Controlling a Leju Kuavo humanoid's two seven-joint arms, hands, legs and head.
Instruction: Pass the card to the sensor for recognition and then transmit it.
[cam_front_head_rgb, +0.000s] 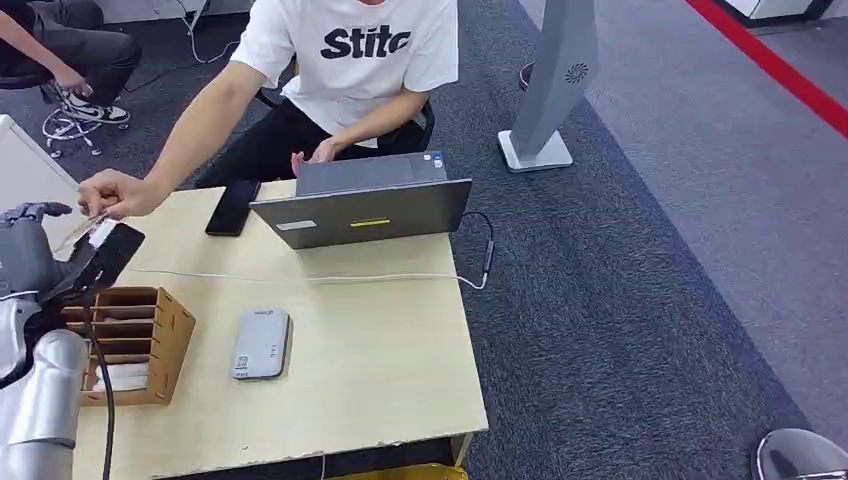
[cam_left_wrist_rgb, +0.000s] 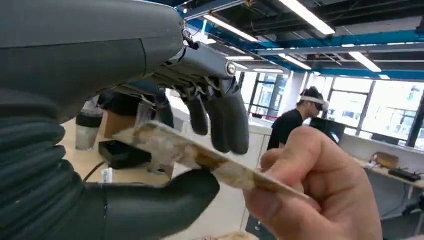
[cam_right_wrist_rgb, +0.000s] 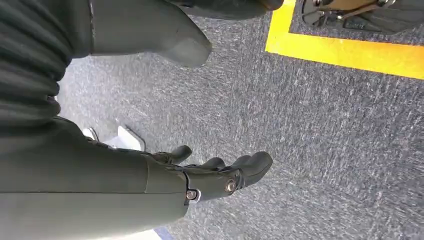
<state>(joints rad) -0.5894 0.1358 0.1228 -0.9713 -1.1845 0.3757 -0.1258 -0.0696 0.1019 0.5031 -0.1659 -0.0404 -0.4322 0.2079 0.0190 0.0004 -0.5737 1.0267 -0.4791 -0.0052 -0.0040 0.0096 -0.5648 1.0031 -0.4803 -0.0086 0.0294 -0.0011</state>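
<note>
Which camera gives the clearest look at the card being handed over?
The left wrist view: the card is close up, lying between the left hand and the person's hand. In the head view it is small at the table's far left.

Card (cam_left_wrist_rgb: 200, 160): thin, flat, pale with worn brownish print, tilted edge-on in the left wrist view. One end pinched by a person's hand (cam_left_wrist_rgb: 320, 195), the other between the left hand's (cam_left_wrist_rgb: 200, 145) thumb and fingers, above the tabletop's (cam_front_head_rgb: 380, 350) left edge. Sensor (cam_front_head_rgb: 260, 343): flat grey slab lying mid-tabletop.

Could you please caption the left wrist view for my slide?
Left hand and a person's hand both hold the card during handover.
</note>
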